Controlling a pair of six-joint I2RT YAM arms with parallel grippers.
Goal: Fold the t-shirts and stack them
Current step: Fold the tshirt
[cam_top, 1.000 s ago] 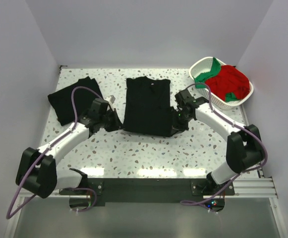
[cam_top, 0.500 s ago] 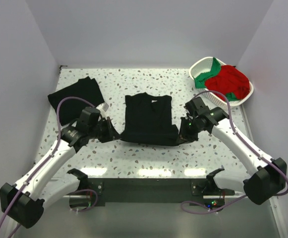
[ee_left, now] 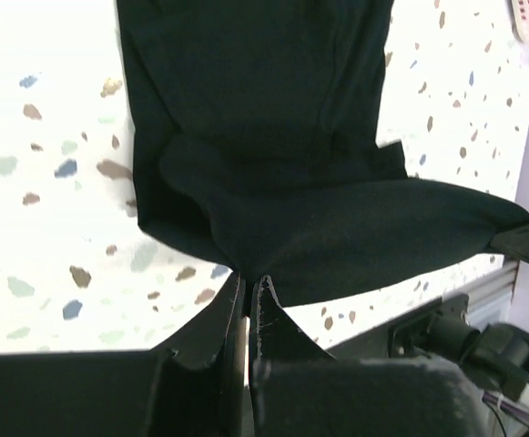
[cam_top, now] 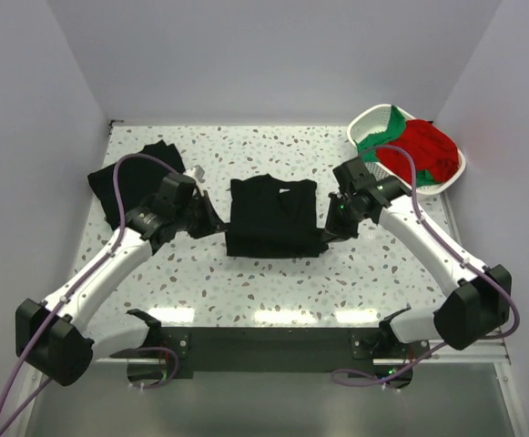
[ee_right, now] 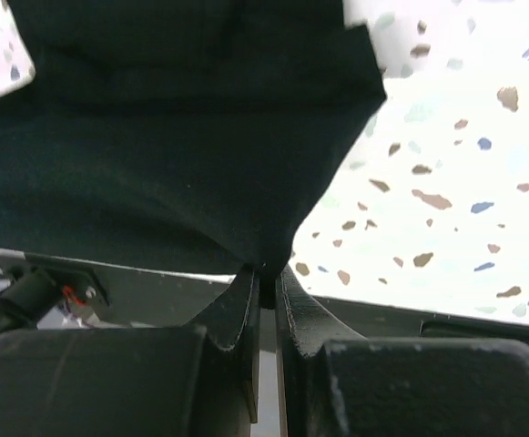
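Note:
A black t-shirt (cam_top: 273, 216) lies in the middle of the table with its near hem lifted and doubled back toward the collar. My left gripper (cam_top: 218, 228) is shut on the hem's left corner (ee_left: 246, 264). My right gripper (cam_top: 326, 229) is shut on the hem's right corner (ee_right: 266, 259). A folded black t-shirt (cam_top: 141, 177) lies at the far left. Red and green t-shirts (cam_top: 416, 150) fill the white basket (cam_top: 366, 120) at the far right.
White walls close the table on the left, back and right. The speckled table (cam_top: 273, 282) has a metal rail along its near edge. A small white part sits on my left gripper.
Both grippers have carried the shirt's near hem away from the table's front edge toward the collar, so the shirt now looks shorter. The arms have swung inward and forward.

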